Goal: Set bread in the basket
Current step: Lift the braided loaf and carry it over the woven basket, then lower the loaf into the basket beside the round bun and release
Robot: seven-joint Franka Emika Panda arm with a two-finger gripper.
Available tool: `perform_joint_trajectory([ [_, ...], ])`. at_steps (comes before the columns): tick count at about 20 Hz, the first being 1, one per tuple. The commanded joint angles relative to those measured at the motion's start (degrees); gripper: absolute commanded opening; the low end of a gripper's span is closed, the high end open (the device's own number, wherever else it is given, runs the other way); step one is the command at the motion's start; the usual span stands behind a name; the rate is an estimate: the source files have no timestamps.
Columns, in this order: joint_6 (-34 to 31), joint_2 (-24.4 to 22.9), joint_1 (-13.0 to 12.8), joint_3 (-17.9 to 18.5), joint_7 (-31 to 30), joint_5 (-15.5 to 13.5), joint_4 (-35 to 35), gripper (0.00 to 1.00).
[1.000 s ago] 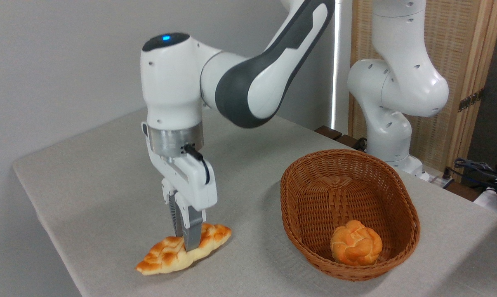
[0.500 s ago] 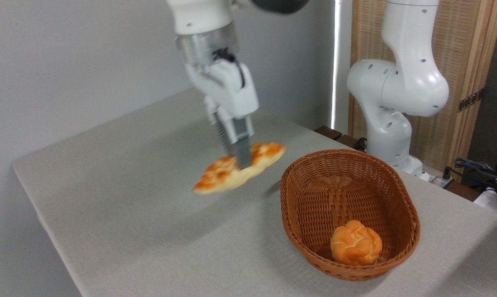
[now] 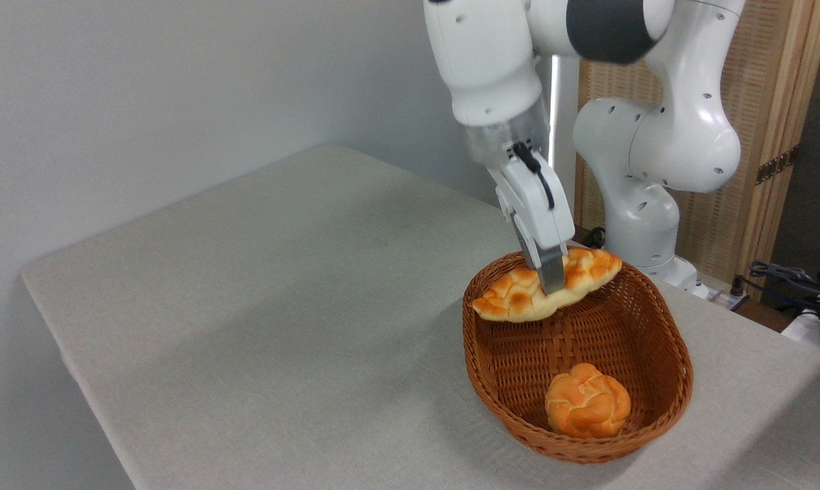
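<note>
The bench (image 3: 260, 327) carried a pale grey cloth and stood against a plain white wall, with a slatted wooden screen at the right rear. The pincer (image 3: 552, 282) was clenched on the bread (image 3: 518, 296), holding it clear of the bench, roughly level, over the far end of the basket (image 3: 661, 327). A small round knotted roll (image 3: 587, 410) lay inside the basket's near end.

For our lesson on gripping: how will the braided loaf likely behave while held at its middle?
The braided loaf probably stays stiff: both pointed ends jut out from the gripper without drooping. It seems light, since a narrow pinch by the fingers carries it. Released here, it would likely drop into the wicker basket.
</note>
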Motion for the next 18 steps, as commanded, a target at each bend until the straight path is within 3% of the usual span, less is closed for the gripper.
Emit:
perform_joint_trajectory([
  [1, 3.32, -0.53, -2.1, 3.19, 0.66, 1.16, -2.52, 0.45],
  [4, 4.38, -0.26, -2.73, 3.37, 0.49, 1.16, -2.88, 0.86],
  [6, 4.38, -0.26, -2.73, 3.46, 0.49, 1.16, -2.88, 0.98],
  [11, 4.38, -0.26, -2.81, 5.83, 0.75, 1.24, -2.88, 1.0],
  [18, 4.03, -0.53, -3.08, 5.83, 0.14, 0.37, 0.1, 1.0],
])
